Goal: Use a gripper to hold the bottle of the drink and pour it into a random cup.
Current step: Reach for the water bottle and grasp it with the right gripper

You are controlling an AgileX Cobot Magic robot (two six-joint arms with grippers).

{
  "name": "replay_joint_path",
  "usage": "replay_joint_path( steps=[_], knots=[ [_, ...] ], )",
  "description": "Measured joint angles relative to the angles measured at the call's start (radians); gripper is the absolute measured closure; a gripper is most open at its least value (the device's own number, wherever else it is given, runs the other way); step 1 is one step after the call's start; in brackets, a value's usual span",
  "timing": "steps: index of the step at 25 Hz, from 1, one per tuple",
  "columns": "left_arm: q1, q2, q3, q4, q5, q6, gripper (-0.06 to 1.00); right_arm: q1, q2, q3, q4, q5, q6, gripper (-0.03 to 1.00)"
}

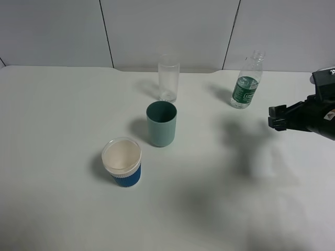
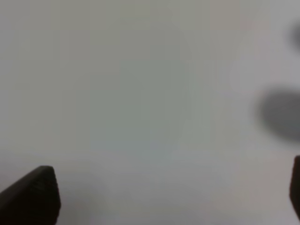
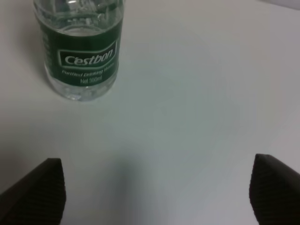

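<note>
Right gripper (image 1: 276,117): matte black all over, a blocky housing narrowing to two short, stubby fingers (image 1: 277,110). A light grey plate (image 1: 323,77) with a rounded edge sits on top of the housing. Small sticker (image 1: 329,116) on the side, pale with a red-and-yellow mark; print too small to read.

Right wrist view: fingertips (image 3: 35,192) black, wedge-shaped, faces finely ribbed.

Left gripper (image 2: 164,192): only two dark tips (image 2: 30,197) show, black and blurred, with the same wedge outline. Surface texture cannot be told.
</note>
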Motion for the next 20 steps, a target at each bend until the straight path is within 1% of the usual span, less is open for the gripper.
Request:
replay_joint_path(
  steps=[2, 4, 10, 14, 18, 20],
  knots=[
    [0.000, 0.000, 0.000, 0.000, 0.000, 0.000, -0.05, 0.000, 0.036, 0.000, -0.009, -0.057, 0.009, 0.19],
    [0.000, 0.000, 0.000, 0.000, 0.000, 0.000, -0.05, 0.000, 0.075, 0.000, -0.040, -0.112, 0.034, 0.19],
    [0.000, 0.000, 0.000, 0.000, 0.000, 0.000, -0.05, 0.000, 0.168, -0.001, -0.127, -0.223, 0.110, 0.19],
    [0.000, 0.000, 0.000, 0.000, 0.000, 0.000, -0.05, 0.000, 0.208, -0.001, -0.134, -0.292, 0.116, 0.19],
    [0.000, 0.000, 0.000, 0.000, 0.000, 0.000, -0.05, 0.000, 0.248, -0.002, -0.134, -0.389, 0.116, 0.19],
    [0.000, 0.000, 0.000, 0.000, 0.000, 0.000, -0.05, 0.000, 0.270, -0.005, -0.134, -0.416, 0.118, 0.19]
  ],
)
